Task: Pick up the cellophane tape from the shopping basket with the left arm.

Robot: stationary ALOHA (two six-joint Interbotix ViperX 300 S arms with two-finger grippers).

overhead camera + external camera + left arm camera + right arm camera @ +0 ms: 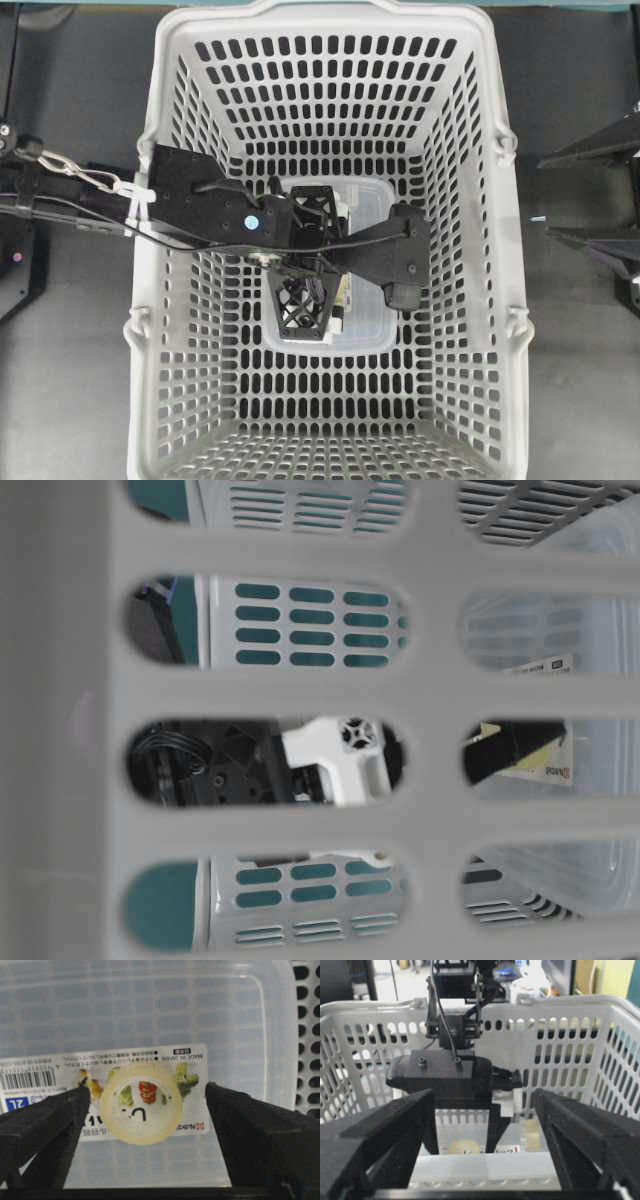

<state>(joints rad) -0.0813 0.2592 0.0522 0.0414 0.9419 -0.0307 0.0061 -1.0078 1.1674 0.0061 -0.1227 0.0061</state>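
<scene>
Left gripper [145, 1105], jaws apart, flanks tape roll [141, 1103] lying on clear box [240, 1025] inside basket [150, 200].

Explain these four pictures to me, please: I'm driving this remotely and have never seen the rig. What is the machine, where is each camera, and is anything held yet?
It is a two-armed robot. The overhead view looks down into a grey shopping basket, where the left arm's claw reaches in over a clear lidded box. The table-level view peers through the basket's wall slots and shows little. The left wrist camera looks down between its own two black fingers: the cellophane tape, a pale-yellow ring, lies on the box's printed label, between the fingers. The claw is open, with a gap on the tape's right side, so nothing is gripped. The right wrist camera sits outside the basket; its open claw holds nothing and faces the left arm.
</scene>
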